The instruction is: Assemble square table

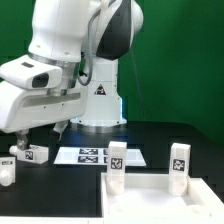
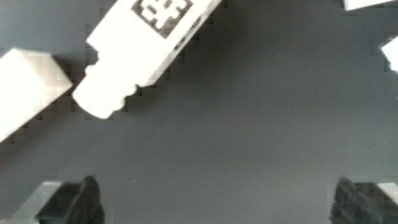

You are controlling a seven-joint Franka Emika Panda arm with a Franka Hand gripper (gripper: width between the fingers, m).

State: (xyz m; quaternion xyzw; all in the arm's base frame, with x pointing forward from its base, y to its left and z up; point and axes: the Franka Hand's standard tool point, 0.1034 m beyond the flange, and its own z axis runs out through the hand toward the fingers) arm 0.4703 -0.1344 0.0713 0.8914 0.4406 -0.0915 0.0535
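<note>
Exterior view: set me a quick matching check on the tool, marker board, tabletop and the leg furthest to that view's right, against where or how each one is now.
Things:
1. tool
2. marker board
3. square tabletop
4. rightmost leg

Places or states:
A. standing upright by the tabletop's far rim
B. open, nothing between its fingers
C. lying flat on the table in front of the robot's base
D. nearest the camera, toward the exterior view's right

Pairs: 1-B, 2-C, 3-D, 4-A
</note>
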